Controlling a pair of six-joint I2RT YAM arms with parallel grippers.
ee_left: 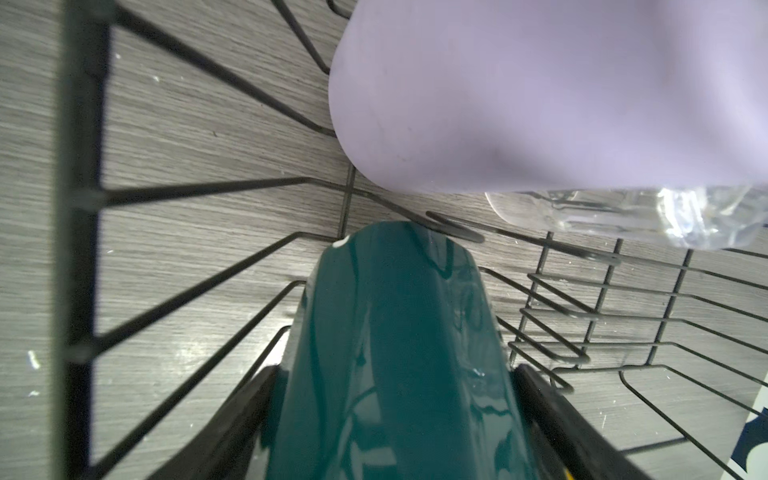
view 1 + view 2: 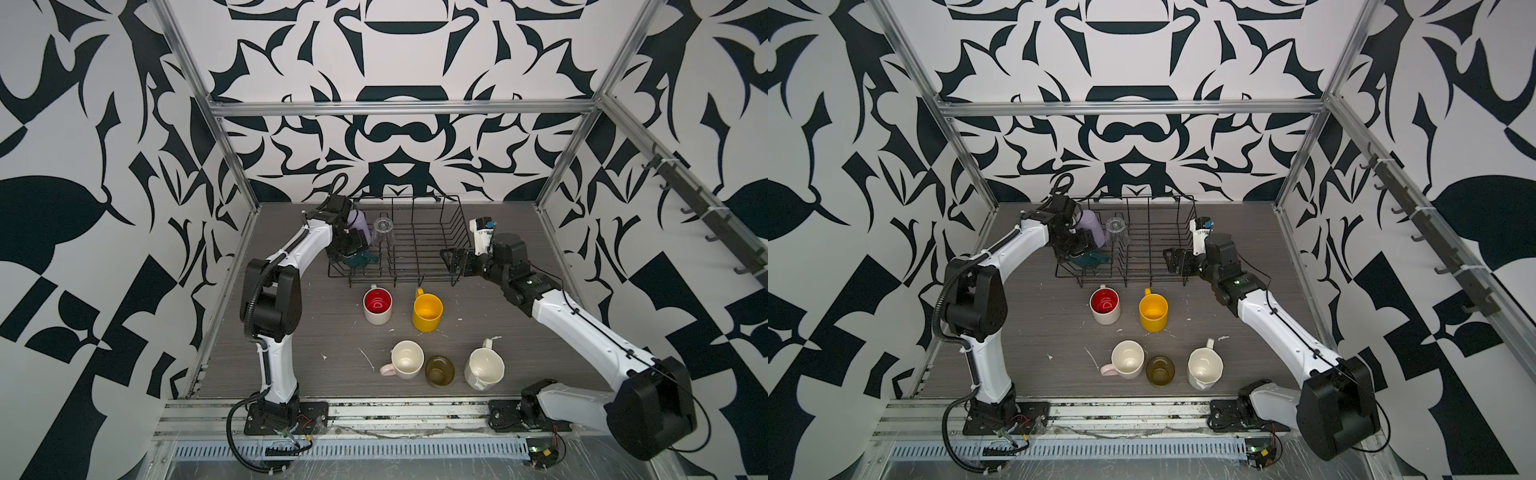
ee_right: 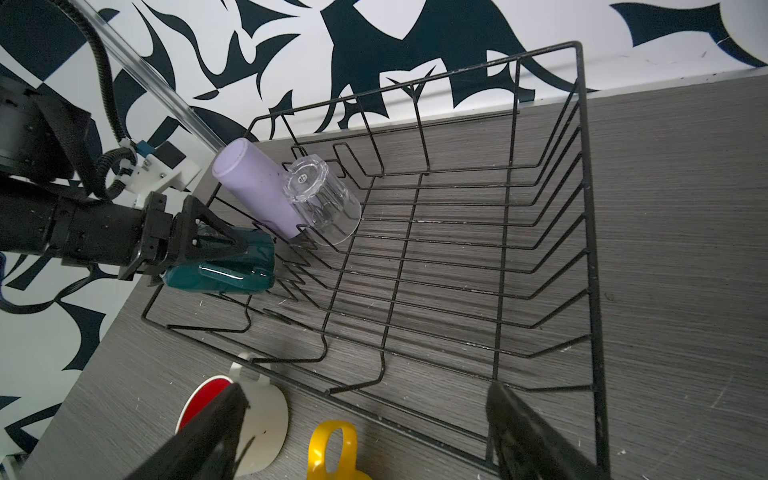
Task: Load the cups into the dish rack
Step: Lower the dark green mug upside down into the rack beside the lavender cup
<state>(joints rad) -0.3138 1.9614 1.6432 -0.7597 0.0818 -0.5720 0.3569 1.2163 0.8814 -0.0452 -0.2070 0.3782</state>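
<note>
The black wire dish rack [image 2: 453, 232] [image 3: 582, 166] stands at the back of the table. A lilac tumbler [image 2: 358, 222] [image 1: 540, 91] and a clear glass [image 2: 383, 235] [image 3: 320, 203] rest mouth down at its left end. My left gripper [image 2: 353, 249] [image 1: 397, 370] is shut on the dark green mug [image 2: 360, 259] [image 1: 395, 332] [image 3: 232, 270], which lies on its side in the rack's near left corner. My right gripper [image 2: 446, 255] [image 3: 368, 390] hangs open and empty at the rack's near right side.
Upright on the table in front of the rack stand a red-lined mug [image 2: 377, 306] and a yellow mug [image 2: 427, 312]. Nearer the front edge are a cream mug [image 2: 406, 359], an olive glass [image 2: 439, 370] and a white faceted mug [image 2: 484, 369].
</note>
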